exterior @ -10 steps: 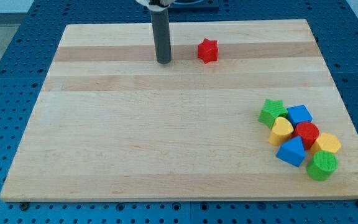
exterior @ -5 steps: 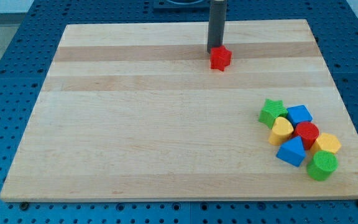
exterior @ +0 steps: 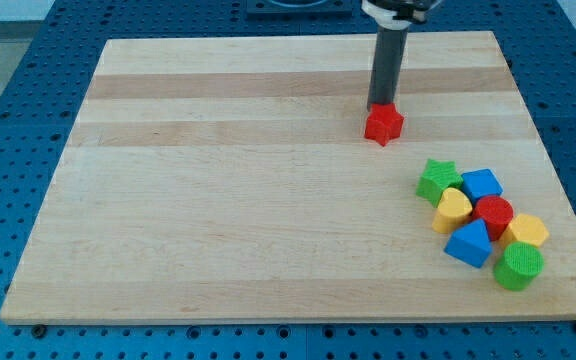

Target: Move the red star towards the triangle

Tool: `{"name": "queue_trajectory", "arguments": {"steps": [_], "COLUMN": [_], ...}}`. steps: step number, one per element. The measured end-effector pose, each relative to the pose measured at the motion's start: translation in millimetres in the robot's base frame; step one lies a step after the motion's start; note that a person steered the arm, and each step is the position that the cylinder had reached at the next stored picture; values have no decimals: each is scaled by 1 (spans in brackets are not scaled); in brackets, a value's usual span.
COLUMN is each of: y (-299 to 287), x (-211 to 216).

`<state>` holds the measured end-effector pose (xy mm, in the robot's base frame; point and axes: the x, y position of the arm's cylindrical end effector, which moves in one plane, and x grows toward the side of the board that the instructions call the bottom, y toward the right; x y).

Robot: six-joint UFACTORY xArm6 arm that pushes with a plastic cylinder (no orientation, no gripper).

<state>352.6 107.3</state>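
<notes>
The red star [exterior: 384, 124] lies on the wooden board [exterior: 218, 200], right of centre in the upper half. My tip [exterior: 379, 107] touches the star's upper-left side. The blue triangle [exterior: 469, 243] lies in the cluster of blocks at the view's lower right, well below and right of the star.
The cluster at the lower right holds a green star [exterior: 437, 179], a blue block [exterior: 482, 184], a yellow block [exterior: 453, 209], a red cylinder [exterior: 494, 214], another yellow block [exterior: 528, 231] and a green cylinder [exterior: 518, 265].
My tip has swung from left of the red star to behind it and has pushed it down and to the right, nearer the cluster. The cluster has not moved.
</notes>
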Motion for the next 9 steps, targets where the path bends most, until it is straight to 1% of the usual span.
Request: {"name": "queue_trajectory", "arguments": {"steps": [4,5,6,7,9], "y": [-14,-20,-36,-41,-31], "x": [101,115,120,137,153]}}
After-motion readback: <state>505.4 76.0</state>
